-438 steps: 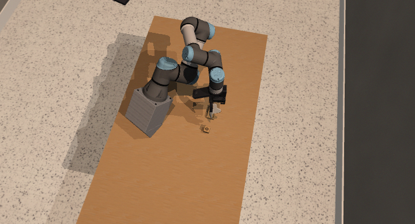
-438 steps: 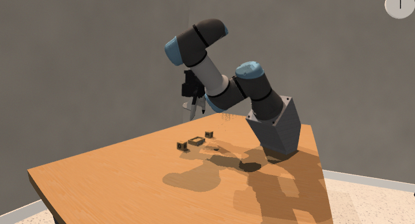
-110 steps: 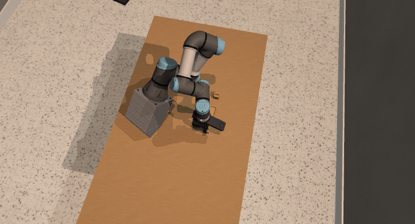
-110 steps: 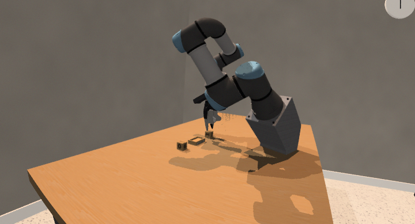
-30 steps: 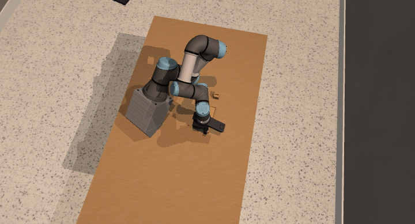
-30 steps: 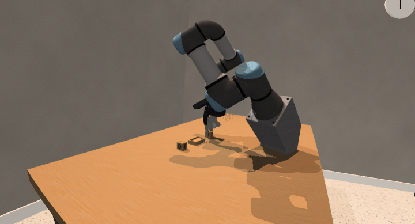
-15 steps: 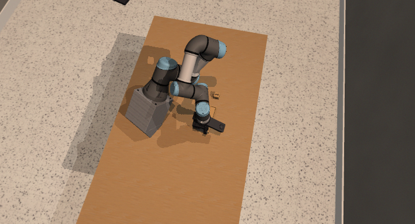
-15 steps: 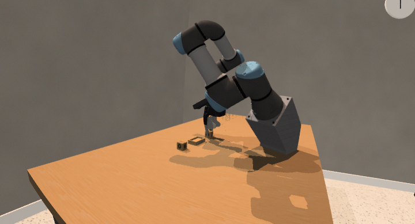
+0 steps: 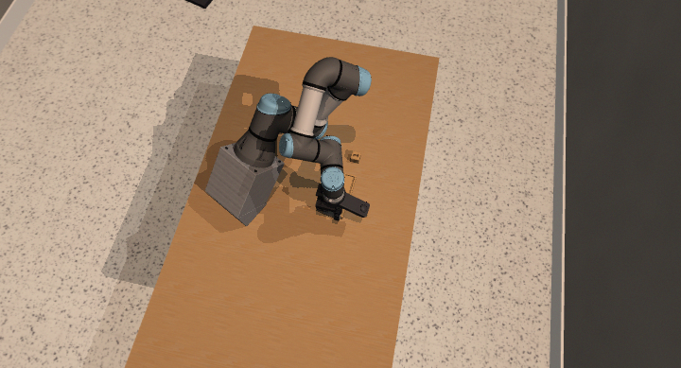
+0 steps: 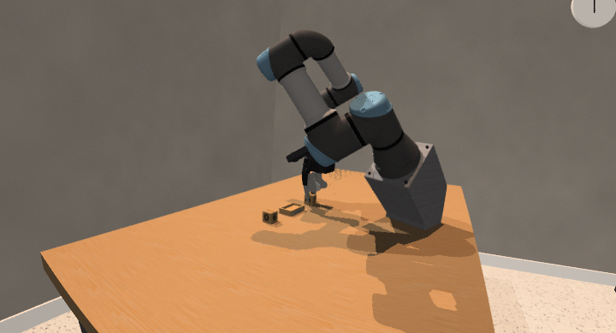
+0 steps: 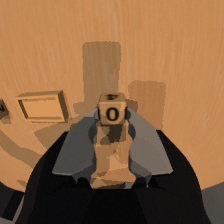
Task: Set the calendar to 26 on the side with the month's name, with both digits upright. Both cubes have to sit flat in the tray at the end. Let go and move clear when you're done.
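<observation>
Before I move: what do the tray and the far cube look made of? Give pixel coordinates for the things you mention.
Tray (image 10: 284, 211) (image 11: 65, 106): probably matte wood, judging by its even tan colour.

Far cube (image 9: 355, 157) (image 10: 269, 217): likely wood too, tan with dark digits; painted plastic isn't ruled out.
</observation>
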Robot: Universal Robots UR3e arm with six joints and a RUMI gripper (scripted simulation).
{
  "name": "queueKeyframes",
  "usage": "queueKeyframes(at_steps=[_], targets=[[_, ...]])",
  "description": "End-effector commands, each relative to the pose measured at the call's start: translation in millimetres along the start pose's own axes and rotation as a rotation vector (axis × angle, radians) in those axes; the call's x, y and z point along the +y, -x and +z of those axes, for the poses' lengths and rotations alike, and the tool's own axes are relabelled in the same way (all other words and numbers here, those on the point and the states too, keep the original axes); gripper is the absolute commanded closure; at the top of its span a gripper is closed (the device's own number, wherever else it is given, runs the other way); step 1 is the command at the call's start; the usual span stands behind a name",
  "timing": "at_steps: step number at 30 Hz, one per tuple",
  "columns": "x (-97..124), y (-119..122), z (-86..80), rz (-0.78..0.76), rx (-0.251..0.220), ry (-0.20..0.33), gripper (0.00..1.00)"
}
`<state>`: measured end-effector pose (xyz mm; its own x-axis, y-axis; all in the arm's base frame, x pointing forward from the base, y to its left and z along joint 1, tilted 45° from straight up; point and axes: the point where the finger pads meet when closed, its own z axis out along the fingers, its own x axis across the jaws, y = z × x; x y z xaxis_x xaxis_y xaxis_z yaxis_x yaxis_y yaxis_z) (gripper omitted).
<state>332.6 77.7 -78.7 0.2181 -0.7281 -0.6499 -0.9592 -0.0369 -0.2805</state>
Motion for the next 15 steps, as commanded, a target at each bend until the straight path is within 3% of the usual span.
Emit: queueKeyframes(at_steps=[1, 7, 15], targets=[[-0.5, -0.6, -3.2, -0.001, 0.002, -0.001, 0.89], [-0.5, -0.6, -9.4, -0.001, 0.002, -0.001, 0.89], [-0.5, -0.6, -32.2, -0.001, 0.002, -0.001, 0.89]])
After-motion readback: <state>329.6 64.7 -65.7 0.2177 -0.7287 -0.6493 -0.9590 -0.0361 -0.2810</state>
